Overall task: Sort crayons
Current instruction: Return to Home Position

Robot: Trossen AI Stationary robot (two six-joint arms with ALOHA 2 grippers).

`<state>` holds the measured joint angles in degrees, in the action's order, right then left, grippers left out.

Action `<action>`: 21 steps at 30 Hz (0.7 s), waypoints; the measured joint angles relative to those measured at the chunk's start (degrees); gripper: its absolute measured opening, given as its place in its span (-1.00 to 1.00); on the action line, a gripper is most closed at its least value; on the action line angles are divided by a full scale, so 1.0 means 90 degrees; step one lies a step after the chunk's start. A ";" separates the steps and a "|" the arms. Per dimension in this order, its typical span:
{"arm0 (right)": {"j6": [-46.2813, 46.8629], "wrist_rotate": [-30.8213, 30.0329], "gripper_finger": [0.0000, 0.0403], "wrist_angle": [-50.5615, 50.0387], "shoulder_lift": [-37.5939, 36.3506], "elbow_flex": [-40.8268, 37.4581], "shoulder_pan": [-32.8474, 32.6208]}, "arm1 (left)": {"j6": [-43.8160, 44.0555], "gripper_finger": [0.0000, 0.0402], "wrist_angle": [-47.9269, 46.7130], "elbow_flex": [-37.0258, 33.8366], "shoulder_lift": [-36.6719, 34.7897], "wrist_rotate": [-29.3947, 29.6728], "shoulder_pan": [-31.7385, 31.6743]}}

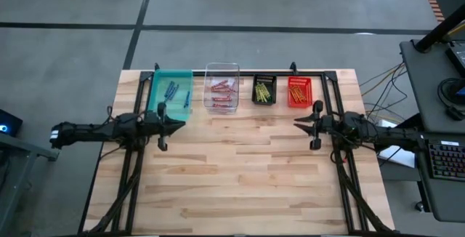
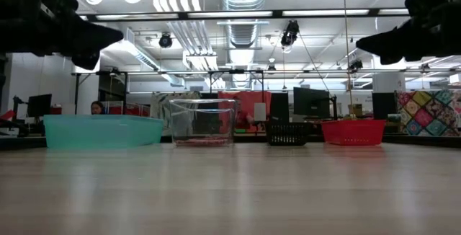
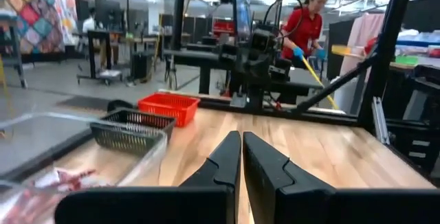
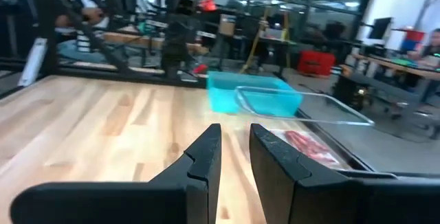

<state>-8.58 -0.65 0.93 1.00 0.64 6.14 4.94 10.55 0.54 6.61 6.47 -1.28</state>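
Note:
The crayons lie sorted in four bins along the table's far edge: blue ones point(image 1: 171, 90) in the teal bin point(image 1: 154, 95), red and pink ones point(image 1: 221, 89) in the clear bin point(image 1: 221, 67), yellow ones point(image 1: 264, 89) in the black bin point(image 1: 264, 102), orange ones point(image 1: 298, 91) in the red bin point(image 1: 298, 105). My left gripper point(image 1: 182, 126) hovers at the left, just near of the teal bin, fingers shut and empty point(image 3: 241, 157). My right gripper point(image 1: 296, 123) hovers at the right, just near of the red bin, slightly open and empty point(image 4: 235, 152).
A black frame rail point(image 1: 247, 73) runs behind the bins. The bare wooden tabletop point(image 1: 240, 171) stretches between the arms and toward the near edge. A desk with a keyboard point(image 1: 445, 161) stands off the table's right side. A person in red point(image 3: 307, 25) stands beyond the table.

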 joint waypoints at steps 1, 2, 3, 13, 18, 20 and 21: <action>0.0009 -0.0061 -0.66 0.0004 0.0034 0.0000 0.0001 | -0.0073 -1.00 0.0007 0.0000 -0.0022 0.0009 0.0000; 0.0004 -0.0068 -0.66 0.0004 0.0053 0.0000 0.0001 | -0.0116 -1.00 0.0011 0.0000 -0.0043 0.0071 0.0000; -0.0011 -0.0070 -0.66 0.0002 0.0071 0.0000 0.0001 | -0.0134 -1.00 0.0010 0.0000 -0.0066 0.0202 0.0000; -0.0104 -0.0089 -0.66 -0.0003 0.0157 0.0000 0.0001 | 0.0008 -1.00 -0.0029 0.0131 -0.0080 0.1926 0.0000; -0.0041 -0.0094 -0.66 -0.0005 0.0157 -0.0002 0.0001 | 0.0010 -1.00 -0.0048 0.0130 -0.0058 0.1936 0.0000; -0.0044 -0.0092 -0.66 -0.0006 0.0157 -0.0002 0.0001 | 0.0010 -1.00 -0.0046 0.0131 -0.0058 0.1936 0.0000; -0.0044 -0.0094 -0.66 -0.0008 0.0157 -0.0002 0.0001 | 0.0008 -1.00 -0.0046 0.0131 -0.0058 0.1936 0.0000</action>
<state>-8.97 -1.49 0.86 2.42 0.62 6.15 5.02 10.13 1.72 6.09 23.90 -1.28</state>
